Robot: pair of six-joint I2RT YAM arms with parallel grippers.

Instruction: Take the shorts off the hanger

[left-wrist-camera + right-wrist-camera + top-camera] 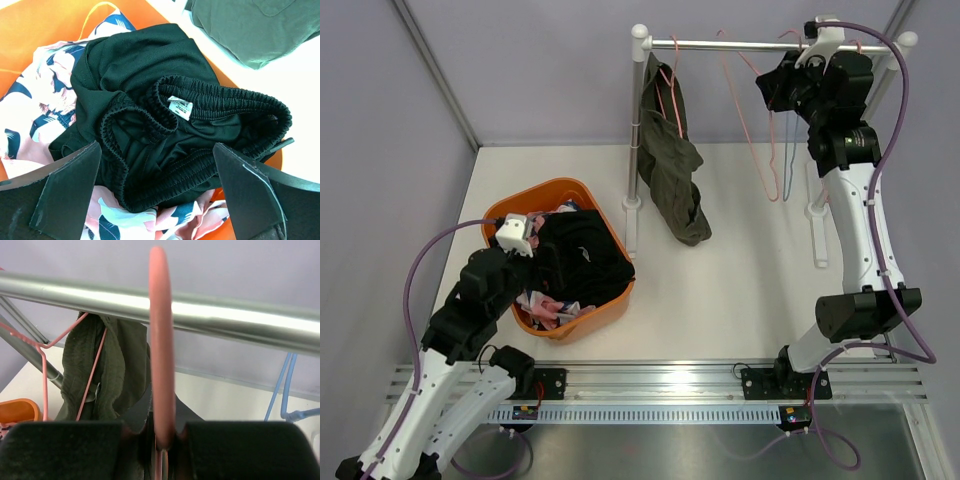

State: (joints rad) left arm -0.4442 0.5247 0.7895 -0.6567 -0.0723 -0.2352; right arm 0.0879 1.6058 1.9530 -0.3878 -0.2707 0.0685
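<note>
Black shorts (150, 75) are lying directly beneath your left claw (157, 190), heaped in the orange basket (30, 30) on top of the pink patterned shorts (30, 115) (waistband and white label facing up). Your left claw is hovering with its fingers spread wide and is holding nothing. Your right claw (160, 440) is pinching the pink hanger (159, 340) just below its hook, which is looping over the steel rail (240, 317). Off to that claw's left, the olive shorts (670, 170) are hanging from the rail's far end, drooping toward the tabletop (740, 290).
</note>
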